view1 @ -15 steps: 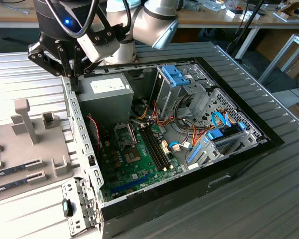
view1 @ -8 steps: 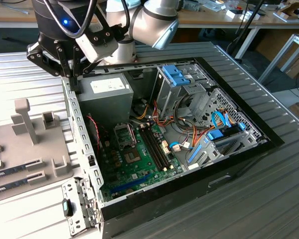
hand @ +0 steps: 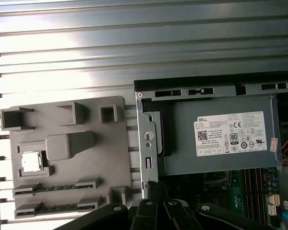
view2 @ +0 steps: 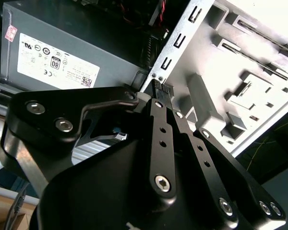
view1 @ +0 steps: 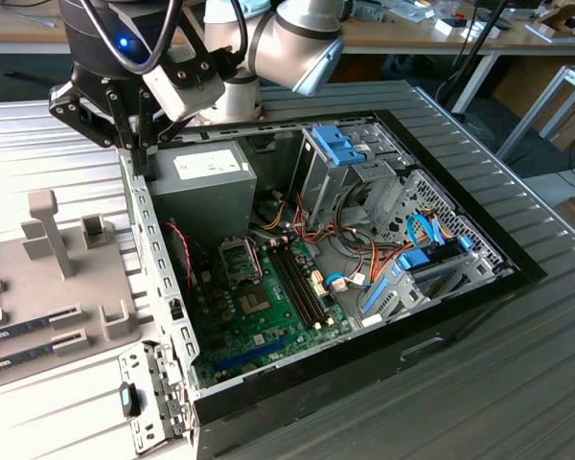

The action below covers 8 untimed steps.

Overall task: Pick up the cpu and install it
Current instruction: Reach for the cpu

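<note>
The gripper [view1: 142, 153], fingers pinched together and empty, hangs over the case [view1: 155, 251] edge, well apart from the cpu [hand: 31, 162] by the tray [hand: 86, 163] edge; a clean pick needs them wide and centred squarely.

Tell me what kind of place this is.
Likely a robotics lab or workshop set up for computer assembly: a robot arm hangs over an open desktop case on a ribbed metal table, a grey fixture holds the cpu, and cluttered workbenches stand behind.

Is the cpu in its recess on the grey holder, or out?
In: the cpu lies flat in the grey holder's square recess, with the gripper apart from it at the case's edge.
</note>
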Tool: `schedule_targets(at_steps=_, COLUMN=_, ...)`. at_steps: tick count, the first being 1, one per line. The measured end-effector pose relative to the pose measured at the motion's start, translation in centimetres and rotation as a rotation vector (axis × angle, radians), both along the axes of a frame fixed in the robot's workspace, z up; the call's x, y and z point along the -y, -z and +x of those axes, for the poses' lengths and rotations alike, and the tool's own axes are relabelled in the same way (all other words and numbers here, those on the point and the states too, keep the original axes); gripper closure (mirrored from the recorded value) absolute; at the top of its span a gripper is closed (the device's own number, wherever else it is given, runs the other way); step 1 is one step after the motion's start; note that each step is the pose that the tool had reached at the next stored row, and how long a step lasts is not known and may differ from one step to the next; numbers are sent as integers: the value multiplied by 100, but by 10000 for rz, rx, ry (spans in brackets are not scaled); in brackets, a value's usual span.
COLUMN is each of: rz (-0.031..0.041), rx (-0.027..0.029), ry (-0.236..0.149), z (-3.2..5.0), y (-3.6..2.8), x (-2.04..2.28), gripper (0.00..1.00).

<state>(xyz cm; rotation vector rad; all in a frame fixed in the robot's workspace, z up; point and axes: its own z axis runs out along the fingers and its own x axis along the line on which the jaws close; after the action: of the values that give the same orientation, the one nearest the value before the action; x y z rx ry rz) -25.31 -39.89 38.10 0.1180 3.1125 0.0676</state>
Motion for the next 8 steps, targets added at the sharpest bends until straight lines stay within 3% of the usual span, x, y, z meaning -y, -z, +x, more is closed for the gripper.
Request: schedule_targets(at_steps=8, rz=0, rx=0, ry=0, z=-19, y=3, x=0, gripper=89)
